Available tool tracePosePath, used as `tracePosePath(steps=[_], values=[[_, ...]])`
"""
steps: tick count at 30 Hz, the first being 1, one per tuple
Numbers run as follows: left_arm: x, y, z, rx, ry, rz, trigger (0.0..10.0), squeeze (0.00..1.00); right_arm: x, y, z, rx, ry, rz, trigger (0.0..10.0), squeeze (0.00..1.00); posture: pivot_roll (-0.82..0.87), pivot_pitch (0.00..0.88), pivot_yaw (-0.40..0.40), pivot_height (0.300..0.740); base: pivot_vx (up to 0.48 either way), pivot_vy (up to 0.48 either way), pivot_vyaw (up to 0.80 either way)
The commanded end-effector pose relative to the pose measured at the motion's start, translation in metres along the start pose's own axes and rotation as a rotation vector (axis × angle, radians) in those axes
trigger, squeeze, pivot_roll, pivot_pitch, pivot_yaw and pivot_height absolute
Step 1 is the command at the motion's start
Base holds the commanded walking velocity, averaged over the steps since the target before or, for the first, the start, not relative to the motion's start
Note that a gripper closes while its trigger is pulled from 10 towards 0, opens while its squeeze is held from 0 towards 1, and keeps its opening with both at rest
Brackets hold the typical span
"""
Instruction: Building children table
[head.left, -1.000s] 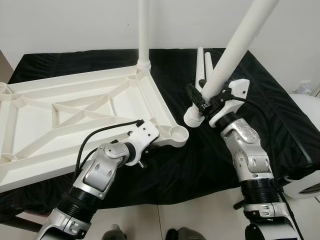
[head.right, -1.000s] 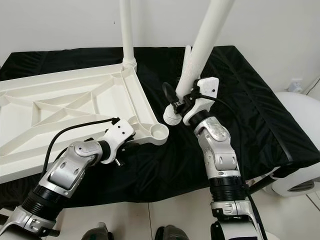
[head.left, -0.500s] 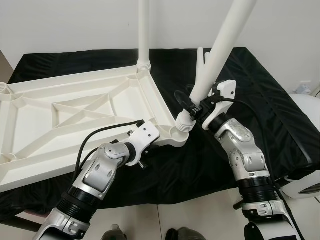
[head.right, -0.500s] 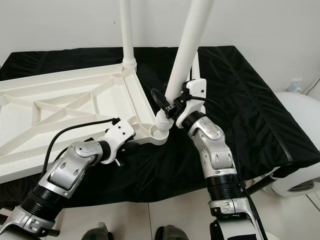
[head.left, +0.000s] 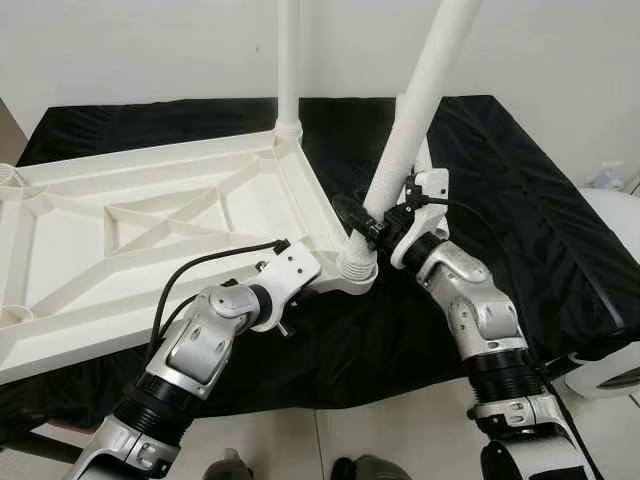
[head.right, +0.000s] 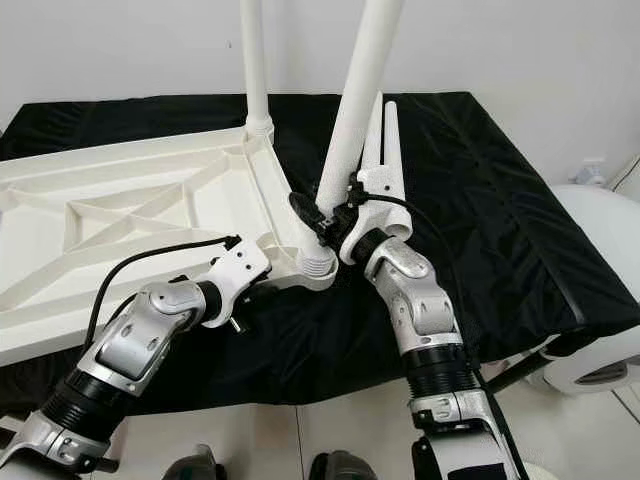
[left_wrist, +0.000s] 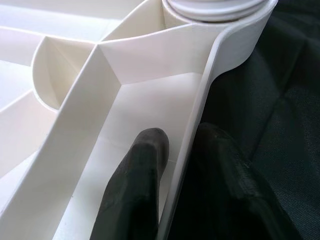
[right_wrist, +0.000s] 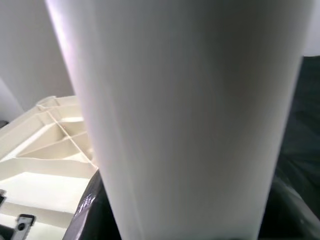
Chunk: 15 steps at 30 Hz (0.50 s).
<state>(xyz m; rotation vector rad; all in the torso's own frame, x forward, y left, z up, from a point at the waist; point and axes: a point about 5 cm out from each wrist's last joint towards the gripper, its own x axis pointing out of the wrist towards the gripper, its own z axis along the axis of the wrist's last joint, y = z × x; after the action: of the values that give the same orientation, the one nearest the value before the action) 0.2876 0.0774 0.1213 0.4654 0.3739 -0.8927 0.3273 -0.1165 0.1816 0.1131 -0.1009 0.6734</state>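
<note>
A white plastic tabletop (head.left: 150, 220) lies upside down on a black cloth. One white leg (head.left: 288, 60) stands upright in its far corner. My left gripper (left_wrist: 182, 137) is shut on the tabletop's rim beside the near right corner socket (head.left: 366, 282), one finger (left_wrist: 140, 170) inside the rim and one outside. My right gripper (head.left: 375, 225) is shut on a second white leg (head.left: 415, 110), which leans slightly to the right. Its threaded end (head.left: 357, 262) sits at that corner socket. In the right wrist view the leg (right_wrist: 185, 120) is very close.
Two spare white legs (head.right: 385, 150) lie on the black cloth (head.left: 500, 160) behind my right arm. A white rounded object (head.left: 612, 205) stands off the cloth's right edge. A white wall rises behind, with tiled floor (head.left: 400, 430) in front.
My right gripper has carried the leg left and down. Its threaded end went from above the cloth to the corner socket, and the leg now stands steeper. The left gripper kept its hold.
</note>
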Motion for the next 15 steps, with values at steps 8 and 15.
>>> tracePosePath(steps=[8,15], values=[[0.002,-0.006,-0.003,0.008,0.025,-0.028,10.0,0.0,-0.004,-0.009,-0.01,-0.001,0.059,-0.054,10.0,0.0,0.02,0.016,-0.053,0.74,0.0,0.0,0.0],[0.002,-0.007,-0.003,0.005,0.022,-0.027,10.0,0.0,-0.004,-0.005,-0.017,-0.077,0.095,-0.04,10.0,0.0,0.02,0.013,-0.056,0.74,0.0,0.0,0.0]])
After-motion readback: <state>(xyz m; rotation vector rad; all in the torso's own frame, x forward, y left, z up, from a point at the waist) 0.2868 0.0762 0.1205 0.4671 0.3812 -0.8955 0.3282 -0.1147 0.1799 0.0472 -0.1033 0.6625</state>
